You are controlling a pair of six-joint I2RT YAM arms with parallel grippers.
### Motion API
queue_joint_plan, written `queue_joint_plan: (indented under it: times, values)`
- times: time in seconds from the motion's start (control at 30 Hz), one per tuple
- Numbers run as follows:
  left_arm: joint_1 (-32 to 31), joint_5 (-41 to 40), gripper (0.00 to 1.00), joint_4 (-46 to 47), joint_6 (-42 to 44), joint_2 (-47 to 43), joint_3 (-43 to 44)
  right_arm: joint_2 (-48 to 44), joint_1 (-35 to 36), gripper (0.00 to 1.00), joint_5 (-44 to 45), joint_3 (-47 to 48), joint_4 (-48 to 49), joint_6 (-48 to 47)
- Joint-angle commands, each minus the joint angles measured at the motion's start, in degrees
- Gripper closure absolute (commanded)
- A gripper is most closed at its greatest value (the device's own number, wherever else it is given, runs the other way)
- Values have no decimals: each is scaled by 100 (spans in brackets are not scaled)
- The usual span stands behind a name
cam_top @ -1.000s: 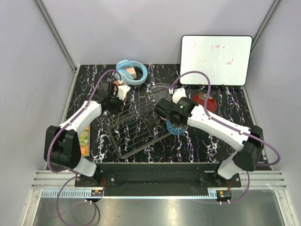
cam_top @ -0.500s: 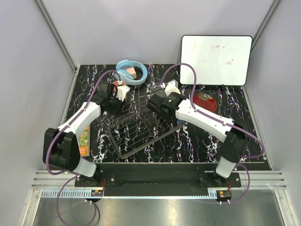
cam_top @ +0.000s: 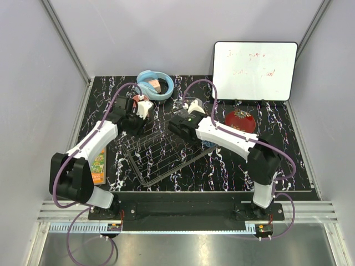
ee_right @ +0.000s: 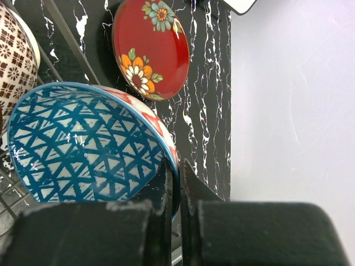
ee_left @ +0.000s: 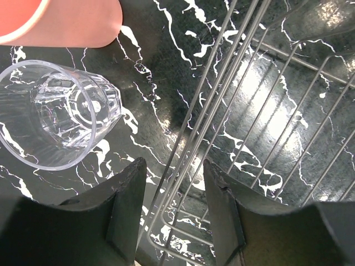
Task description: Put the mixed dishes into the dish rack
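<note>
My right gripper point(ee_right: 177, 177) is shut on the rim of the blue patterned bowl point(ee_right: 83, 144), held tilted over the chrome dish rack point(cam_top: 161, 154). In the top view the gripper point(cam_top: 177, 125) is over the rack's far side and hides most of the bowl. The small beige patterned bowl point(ee_right: 16, 50) sits beside it by the rack wires. The red gold-decorated dish point(ee_right: 150, 47) lies on the table to the right point(cam_top: 240, 119). My left gripper point(ee_left: 175, 183) is open, its jaws astride the rack's rim point(ee_left: 194, 122). The clear glass tumbler point(ee_left: 55, 113) and salmon-pink cup point(ee_left: 66, 19) stand just outside that corner.
Light blue headphones point(cam_top: 155, 84) lie at the back. The whiteboard point(cam_top: 255, 62) stands at the back right. An orange book point(cam_top: 99, 164) lies left of the rack. A clear glass shape point(ee_left: 319, 19) shows past the rack's far wires.
My right arm has swung left, with the blue bowl still at the rack's right side. The left gripper has hardly moved.
</note>
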Motion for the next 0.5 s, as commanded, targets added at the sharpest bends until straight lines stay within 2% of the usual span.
queue_joint_plan:
  times: [0.0,0.3,0.47]
  values:
    - [-37,223,51,104,-55,-227,185,59,-21,100,203,63,-1296,-64]
    - [-459,188,51,104,-213,124,510,446,575,100,-78,72,-1454,191]
    - [-696,91,51,113,-257,326,704,745,1050,84,-183,37,-1604,472]
